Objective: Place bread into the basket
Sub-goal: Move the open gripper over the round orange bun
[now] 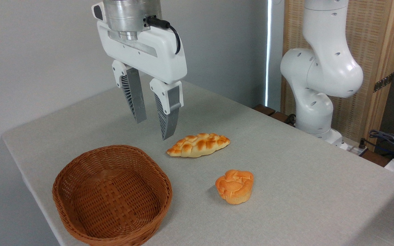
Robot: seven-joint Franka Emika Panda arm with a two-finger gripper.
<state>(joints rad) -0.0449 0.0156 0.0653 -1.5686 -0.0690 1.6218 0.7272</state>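
The bread [235, 186], a small orange-golden bun with a knotted top, sits on the table right of centre. To its left lies the basket [70, 181], a shallow reddish-brown wicker oval with nothing inside. My gripper [153, 129] hangs open above the table, behind the basket and well up and left of the bread, with nothing between its grey fingers [133, 99].
A longer braided golden loaf [198, 145] lies just right of the gripper's fingertips. The grey tablecloth [303, 177] covers the table; its left edge runs close to the basket. The arm's white base [315, 85] stands at the back right, with cables [392, 141] beyond.
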